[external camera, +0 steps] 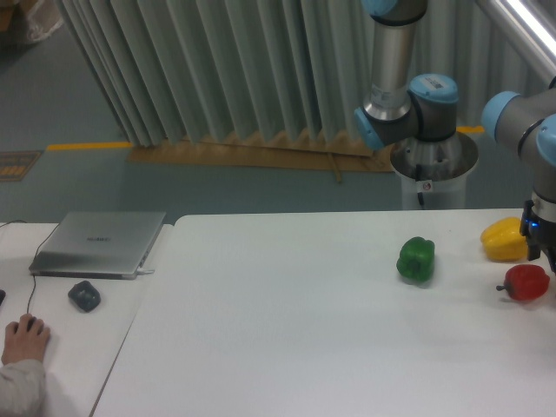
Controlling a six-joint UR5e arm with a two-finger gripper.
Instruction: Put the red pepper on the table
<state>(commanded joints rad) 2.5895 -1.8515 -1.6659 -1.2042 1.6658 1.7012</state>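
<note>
At the table's (pixel 287 330) right edge, one red pepper (pixel 527 281) lay beside one yellow pepper (pixel 504 240); one green pepper (pixel 416 259) lay apart.

Large white table (pixel 287 330) with rounded corners, carrying 3 peppers near its right side. The green pepper (pixel 416 259) stands alone toward the middle right. The yellow pepper (pixel 505 241) lies near the far right edge. The red pepper (pixel 526 282) sits just in front of the yellow one, its dark stem pointing left. To the left, a smaller white desk (pixel 69 321) abuts the table and bears a closed silver laptop (pixel 100 244), a dark rounded object (pixel 84 295), and a mouse under a person's hand (pixel 24 340).
</note>
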